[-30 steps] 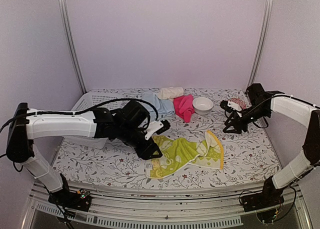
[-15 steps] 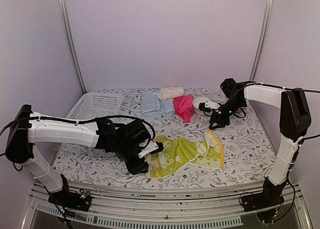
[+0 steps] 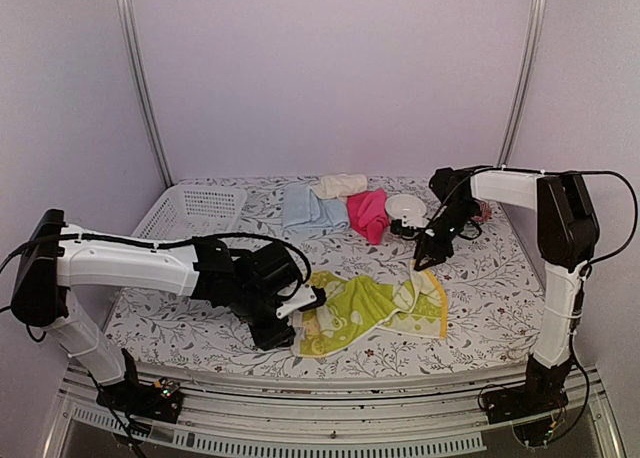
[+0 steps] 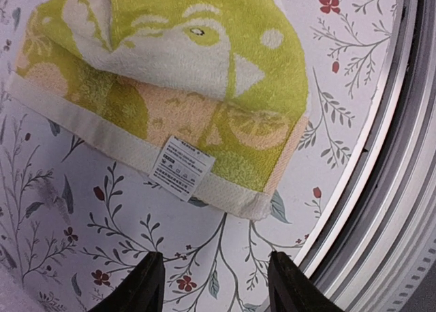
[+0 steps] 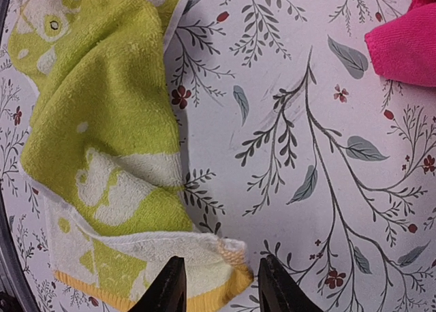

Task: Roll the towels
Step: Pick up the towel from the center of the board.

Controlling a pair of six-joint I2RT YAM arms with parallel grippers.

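Both apart, empty: left fingers (image 4: 146, 286), right fingers (image 5: 170, 288) at yellow-green towel (image 3: 362, 308); bowl (image 3: 398, 206) behind

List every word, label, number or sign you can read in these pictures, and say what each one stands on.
White care label at the hem of the yellow-green towel: several lines of small print, too small and blurred to read.
No other words, brands, numbers or signs show in any of the three views.
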